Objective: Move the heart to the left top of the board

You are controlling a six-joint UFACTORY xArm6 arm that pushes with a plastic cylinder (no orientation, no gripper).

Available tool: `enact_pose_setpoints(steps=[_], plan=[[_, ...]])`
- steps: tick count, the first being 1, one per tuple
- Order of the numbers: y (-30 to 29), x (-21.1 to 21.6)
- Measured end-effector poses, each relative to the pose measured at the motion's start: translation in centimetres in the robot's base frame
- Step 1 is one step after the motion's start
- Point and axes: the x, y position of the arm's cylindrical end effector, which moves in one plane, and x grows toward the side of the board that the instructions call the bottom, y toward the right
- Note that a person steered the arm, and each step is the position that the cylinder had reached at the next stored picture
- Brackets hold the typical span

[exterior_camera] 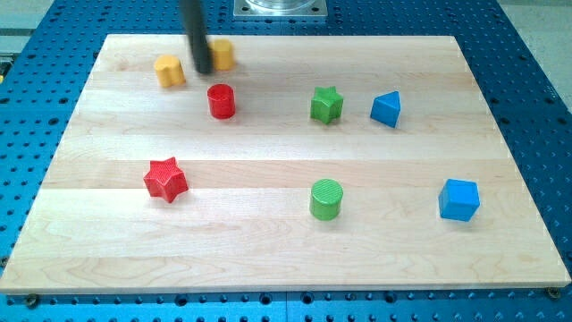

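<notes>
The heart, as far as its shape can be read, is the yellow block point(170, 69) near the board's top-left corner, a little in from the top edge; its outline is small and soft, so the shape is not certain. It lies flat on the wooden board point(268, 259).

In the camera view, my tip point(204, 71) sits just to the right of that yellow heart, with a narrow strip of bare wood between them. A second yellow block point(223, 54) is right behind the rod on its right side, partly hidden by it. Its shape cannot be made out, nor can I tell whether the rod touches it. The arm ends in a plain rod with no jaws, and it has hold of nothing.

A red cylinder point(221, 101) stands just below my tip, apart from it. Further right along the upper part of the board are a green star point(327, 105) and a blue triangular block point(386, 109), near each other but not touching.

Towards the bottom edge, a red star point(165, 179) lies on the left side, a green cylinder point(326, 199) near the middle, and a blue cube point(458, 199) towards the right edge, all well apart.

The board rests on a blue perforated table point(536, 89).
</notes>
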Motion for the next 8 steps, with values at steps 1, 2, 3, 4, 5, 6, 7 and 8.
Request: enact_pose_setpoints(steps=[1,2,3,4,5,6,7,8], plan=[[-0.3,0.0],[-2.5,2.0],[-4.5,3.2],[-6.0,4.5],[-5.9,5.0],[-8.4,1.1],[-11.6,-2.7],[-12.2,-1.3]])
